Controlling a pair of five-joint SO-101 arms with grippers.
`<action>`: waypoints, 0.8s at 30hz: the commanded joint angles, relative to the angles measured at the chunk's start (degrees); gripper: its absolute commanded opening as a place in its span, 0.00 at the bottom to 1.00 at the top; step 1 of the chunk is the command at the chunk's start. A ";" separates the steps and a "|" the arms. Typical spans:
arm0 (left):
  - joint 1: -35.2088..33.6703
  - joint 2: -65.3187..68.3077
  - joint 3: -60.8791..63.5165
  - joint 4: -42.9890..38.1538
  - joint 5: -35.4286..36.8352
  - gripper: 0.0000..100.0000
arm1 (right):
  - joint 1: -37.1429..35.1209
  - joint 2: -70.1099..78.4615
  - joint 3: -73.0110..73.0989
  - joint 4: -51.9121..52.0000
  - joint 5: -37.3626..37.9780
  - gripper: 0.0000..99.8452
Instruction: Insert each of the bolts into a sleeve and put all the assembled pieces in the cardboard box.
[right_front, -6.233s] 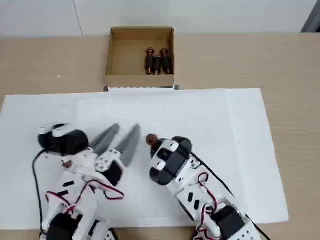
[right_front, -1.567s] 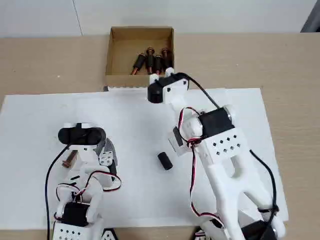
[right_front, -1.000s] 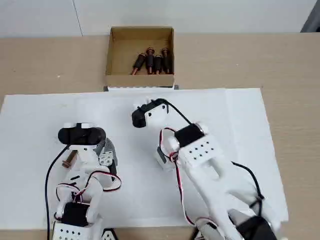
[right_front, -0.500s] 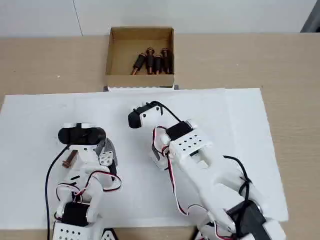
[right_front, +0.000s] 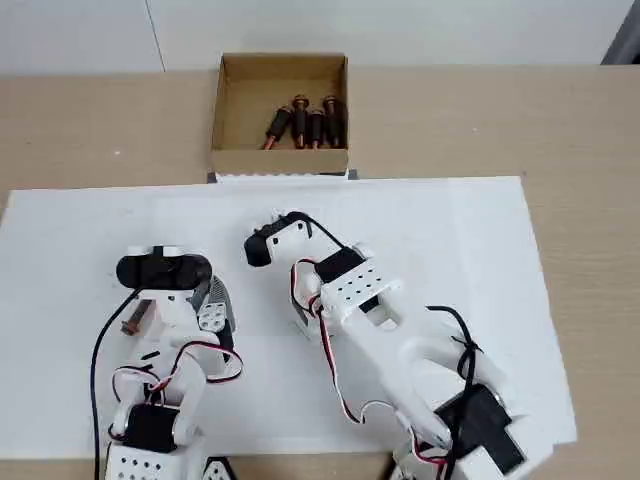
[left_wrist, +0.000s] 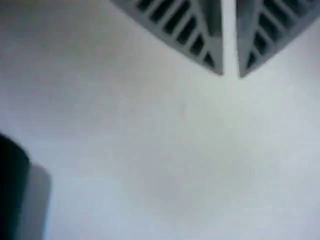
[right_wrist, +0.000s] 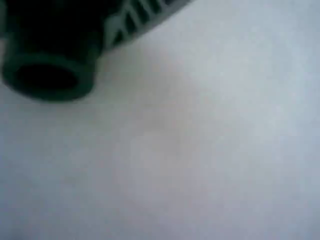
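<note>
While the left gripper points down at the sheet, jaws closed and empty, right gripper low mid-sheet by the sleeve, grip unclear.

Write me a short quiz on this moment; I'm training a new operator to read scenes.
1. How many assembled pieces lie in the cardboard box?
2. True or false: the loose bolt lies on the white paper.
3. What does the right wrist view show close up: A) a black sleeve, B) a screwdriver, C) a box lid?
Key: 1. four; 2. true; 3. A.
</note>
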 joint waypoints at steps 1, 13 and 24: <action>-0.70 -0.53 -0.22 0.26 0.44 0.01 | -0.75 0.92 -0.18 -0.84 1.49 0.00; -0.70 -0.53 -0.22 0.26 0.44 0.01 | -0.57 -14.55 -3.69 8.57 1.67 0.00; -0.44 -0.53 -0.31 0.09 0.44 0.01 | 13.05 -29.23 -4.04 15.60 1.67 0.00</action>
